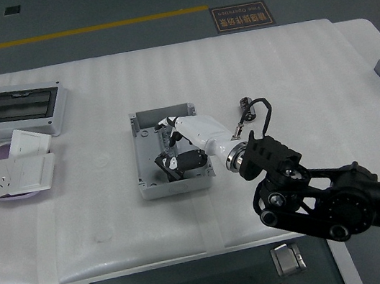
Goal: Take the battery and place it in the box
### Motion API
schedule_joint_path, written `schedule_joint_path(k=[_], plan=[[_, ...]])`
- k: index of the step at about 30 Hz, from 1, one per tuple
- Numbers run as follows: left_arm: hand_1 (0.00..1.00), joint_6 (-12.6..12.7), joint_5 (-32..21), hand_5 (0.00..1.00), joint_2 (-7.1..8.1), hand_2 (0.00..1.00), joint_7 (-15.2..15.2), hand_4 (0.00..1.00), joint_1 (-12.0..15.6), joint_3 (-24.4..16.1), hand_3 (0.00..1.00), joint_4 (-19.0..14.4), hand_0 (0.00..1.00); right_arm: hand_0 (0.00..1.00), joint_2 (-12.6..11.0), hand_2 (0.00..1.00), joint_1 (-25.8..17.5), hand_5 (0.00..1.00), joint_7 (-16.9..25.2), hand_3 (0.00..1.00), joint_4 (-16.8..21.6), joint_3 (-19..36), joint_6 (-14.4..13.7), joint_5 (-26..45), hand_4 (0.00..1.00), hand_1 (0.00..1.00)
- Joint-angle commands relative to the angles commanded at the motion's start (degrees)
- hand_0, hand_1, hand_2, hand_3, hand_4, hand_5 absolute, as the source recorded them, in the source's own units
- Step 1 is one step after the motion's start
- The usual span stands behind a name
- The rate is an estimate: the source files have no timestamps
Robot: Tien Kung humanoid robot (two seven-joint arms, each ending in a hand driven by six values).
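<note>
Right hand [176, 148]: white smooth shell with black finger joints, reaching down inside the box; fingers curled, but whether they clamp anything I cannot tell.
Right arm [316, 197]: black, matte, with round joints and a thin black cable loop near the wrist.
Box [150, 185]: grey plastic, rectangular, open on top – metal parts along its middle.
Battery [246, 108]: small dark cylinder, lying on the table right of the box, apart from the hand.
Table [115, 220]: white, covered with ribbed foam sheet.
Far left: grey enclosure [17, 112] with dark window; white wall socket [3, 178].
Floor sign [242, 15]: dark plate, writing too small to read.
</note>
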Motion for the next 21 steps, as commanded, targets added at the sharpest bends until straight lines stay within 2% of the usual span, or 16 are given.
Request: schedule_joint_path(k=[2,3,5,9,13,16,20,21], plan=[[0.634,-0.09,-0.10,0.019,-0.09,0.529,0.02,0.611,-0.04,0.11,0.568,0.03,0.530,0.998,0.01,0.998,-0.05,0.487,0.05,0.998,-0.07,0.12,0.21,-0.02,0.890,0.998],[0.634,-0.14,-0.08,0.019,-0.12,0.529,0.06,0.609,-0.06,0.10,0.566,0.04,0.530,0.998,0.01,0.998,-0.10,0.524,0.06,0.998,-0.10,0.17,0.26,-0.03,0.941,0.998],[0.634,-0.16,-0.12,0.019,-0.18,0.529,0.08,0.609,-0.10,0.13,0.566,0.05,0.530,0.998,-0.12,0.998,-0.20,0.524,0.05,0.998,-0.09,0.51,0.34,-0.27,0.941,0.998],[0.633,-0.13,-0.07,0.019,-0.29,0.529,0.11,0.606,-0.12,0.02,0.565,0.05,0.530,0.998,-1.80,0.998,0.61,0.526,-0.57,0.998,-1.09,2.93,0.82,-3.03,0.958,0.998],[0.633,-0.11,0.01,0.019,-0.33,0.529,0.14,0.606,-0.17,-0.07,0.565,0.04,0.530,0.998,-4.41,0.998,3.51,0.526,-1.24,0.998,-5.16,4.66,2.07,-5.42,0.958,0.998],[0.633,-0.13,0.17,0.018,-0.34,0.529,0.18,0.600,-0.27,-0.20,0.566,0.03,0.529,0.998,-5.93,0.998,6.61,0.546,-1.01,0.998,-9.20,3.21,3.75,-5.02,0.977,0.998],[0.633,-0.09,0.40,0.018,-0.32,0.529,0.23,0.600,-0.45,-0.32,0.566,0.01,0.529,0.998,-6.24,0.998,10.43,0.546,0.11,0.998,-14.96,-1.12,5.21,-2.10,0.977,0.998],[0.632,-0.02,0.42,0.018,-0.32,0.530,0.27,0.602,-0.48,-0.26,0.567,0.01,0.529,0.998,-5.96,0.974,11.29,0.540,0.44,0.998,-16.55,-2.45,5.46,-1.27,0.972,0.937]])
